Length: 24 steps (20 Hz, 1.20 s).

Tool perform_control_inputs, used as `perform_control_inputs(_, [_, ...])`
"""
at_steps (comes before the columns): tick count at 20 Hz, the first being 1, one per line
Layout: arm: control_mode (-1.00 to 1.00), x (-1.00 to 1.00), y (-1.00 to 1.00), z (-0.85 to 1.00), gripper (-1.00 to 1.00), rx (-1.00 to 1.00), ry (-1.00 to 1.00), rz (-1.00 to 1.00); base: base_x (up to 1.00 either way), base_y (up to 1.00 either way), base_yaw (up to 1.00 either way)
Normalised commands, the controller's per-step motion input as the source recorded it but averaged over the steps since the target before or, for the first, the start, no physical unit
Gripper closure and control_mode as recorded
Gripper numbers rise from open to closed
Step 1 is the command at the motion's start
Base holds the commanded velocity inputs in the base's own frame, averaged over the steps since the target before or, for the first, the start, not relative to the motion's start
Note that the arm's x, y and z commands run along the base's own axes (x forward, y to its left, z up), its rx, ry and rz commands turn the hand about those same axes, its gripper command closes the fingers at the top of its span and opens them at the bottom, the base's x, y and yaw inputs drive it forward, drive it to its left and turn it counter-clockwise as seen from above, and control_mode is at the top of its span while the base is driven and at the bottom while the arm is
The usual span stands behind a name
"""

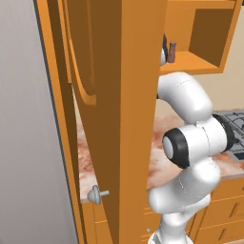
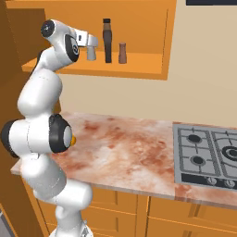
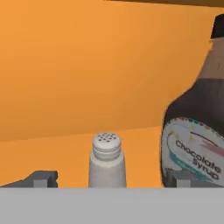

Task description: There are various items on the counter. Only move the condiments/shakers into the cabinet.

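Three containers stand on the cabinet (image 2: 152, 65) shelf just ahead of the hand (image 2: 90, 48): one tall dark bottle (image 2: 107, 40), one small brown shaker (image 2: 122, 53) beside it, and one pale shaker (image 3: 107, 159) nearest the hand. One hob (image 2: 208, 155) sits on one bench (image 2: 120, 148).

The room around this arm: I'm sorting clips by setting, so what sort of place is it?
A rendered home kitchen, most likely. A marbled stone counter runs over orange drawers, a grey gas hob is set into it, and an orange wall cabinet holds a chocolate syrup bottle and a shaker.
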Motion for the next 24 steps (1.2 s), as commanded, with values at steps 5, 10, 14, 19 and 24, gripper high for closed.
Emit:
perform_control_inputs(5, [-1.00,-1.00,0.00,-0.06,-1.00,0.00,-0.47,0.00,0.00,0.00,0.00])
perform_control_inputs(10, [-1.00,-1.00,0.00,-0.26,-1.00,0.00,-0.40,0.00,0.00,0.00,0.00])
perform_control_inputs(14, [-1.00,-1.00,0.00,-0.36,-1.00,0.00,-0.34,0.00,0.00,0.00,0.00])
perform_control_inputs(19, [-1.00,-1.00,0.00,-0.28,-1.00,0.00,-0.31,0.00,0.00,0.00,0.00])
perform_control_inputs(24, [-1.00,-0.14,-0.03,-0.03,-1.00,0.01,0.00,0.00,0.00,0.00,0.00])
